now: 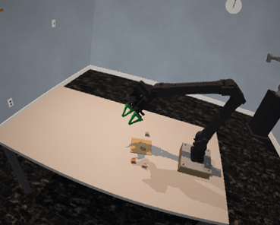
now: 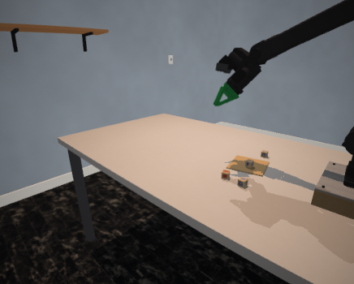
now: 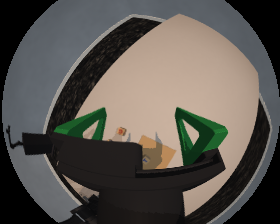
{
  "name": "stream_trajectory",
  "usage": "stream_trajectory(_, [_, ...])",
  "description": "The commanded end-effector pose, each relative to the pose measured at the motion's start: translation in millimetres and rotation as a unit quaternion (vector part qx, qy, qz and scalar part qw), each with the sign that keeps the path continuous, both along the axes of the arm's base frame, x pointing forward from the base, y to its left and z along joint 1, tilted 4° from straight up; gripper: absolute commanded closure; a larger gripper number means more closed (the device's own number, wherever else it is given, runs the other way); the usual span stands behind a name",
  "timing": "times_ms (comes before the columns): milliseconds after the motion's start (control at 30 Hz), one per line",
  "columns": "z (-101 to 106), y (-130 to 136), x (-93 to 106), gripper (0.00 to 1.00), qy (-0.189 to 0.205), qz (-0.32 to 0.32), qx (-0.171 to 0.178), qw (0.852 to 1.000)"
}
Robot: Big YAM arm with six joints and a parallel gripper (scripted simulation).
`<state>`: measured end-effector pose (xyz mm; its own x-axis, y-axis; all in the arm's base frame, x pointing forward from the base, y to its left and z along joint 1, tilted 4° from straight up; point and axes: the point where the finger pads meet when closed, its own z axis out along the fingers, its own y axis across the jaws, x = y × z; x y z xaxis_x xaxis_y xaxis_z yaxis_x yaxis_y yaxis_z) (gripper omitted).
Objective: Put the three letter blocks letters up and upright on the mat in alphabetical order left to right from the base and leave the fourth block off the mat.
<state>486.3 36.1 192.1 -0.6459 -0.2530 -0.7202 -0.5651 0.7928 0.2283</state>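
A small tan mat [image 1: 139, 145] lies on the table in front of the robot's base; it also shows in the exterior view [image 2: 248, 165] and in the wrist view [image 3: 158, 152]. One block [image 1: 142, 147] [image 2: 249, 164] sits on the mat. A second block [image 1: 147, 134] [image 2: 264, 153] lies off the mat on its far side. Two more blocks lie off the mat on its near side, one with a red face [image 1: 133, 161] [image 2: 225, 174] and one with a blue face [image 1: 144, 165] [image 2: 243, 182]. The letters are too small to read. My gripper [image 1: 132, 114] [image 2: 225, 96] [image 3: 140, 111] with green fingers is open and empty, high above the table, beyond the mat.
The arm's base plate [image 1: 195, 160] stands on the table to the right of the mat. A dark pedestal with a grey arm [image 1: 269, 113] stands on the floor beyond the table. A wooden shelf [image 2: 49, 29] hangs on the wall.
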Motion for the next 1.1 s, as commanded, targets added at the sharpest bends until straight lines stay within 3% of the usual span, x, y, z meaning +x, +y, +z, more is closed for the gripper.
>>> stream_trajectory(0, [-5, 40, -32.6, 0.0, -0.022, 0.012, -0.023, 0.999])
stream_trajectory(33, [-16, 52, -50.3, 0.0, -0.02, 0.019, -0.036, 0.999])
stream_trajectory(67, [-16, 52, -50.3, 0.0, -0.02, 0.019, -0.036, 0.999])
stream_trajectory(100, [-27, 63, -67.3, 0.0, -0.019, 0.025, -0.048, 0.998])
stream_trajectory(167, [-27, 63, -67.3, 0.0, -0.019, 0.025, -0.048, 0.998])
stream_trajectory(300, [-64, 89, -123.9, 0.0, -0.019, 0.046, -0.088, 0.995])
stream_trajectory(433, [-84, 97, -154.9, 0.0, -0.021, 0.057, -0.11, 0.992])
stream_trajectory(533, [-90, 99, -162.3, 0.0, -0.022, 0.059, -0.115, 0.991])
stream_trajectory(567, [-71, 103, -142.1, 0.0, -0.038, 0.057, -0.112, 0.991])
stream_trajectory(633, [-71, 96, -139.2, 0.0, -0.037, 0.046, -0.113, 0.992])
stream_trajectory(733, [-80, 95, -146.6, 0.0, -0.027, 0.049, -0.114, 0.992])
stream_trajectory(767, [-98, 96, -162.6, 0.0, -0.009, 0.057, -0.117, 0.991])
stream_trajectory(1067, [-91, 96, -158.9, 0.0, -0.019, 0.057, -0.116, 0.991])
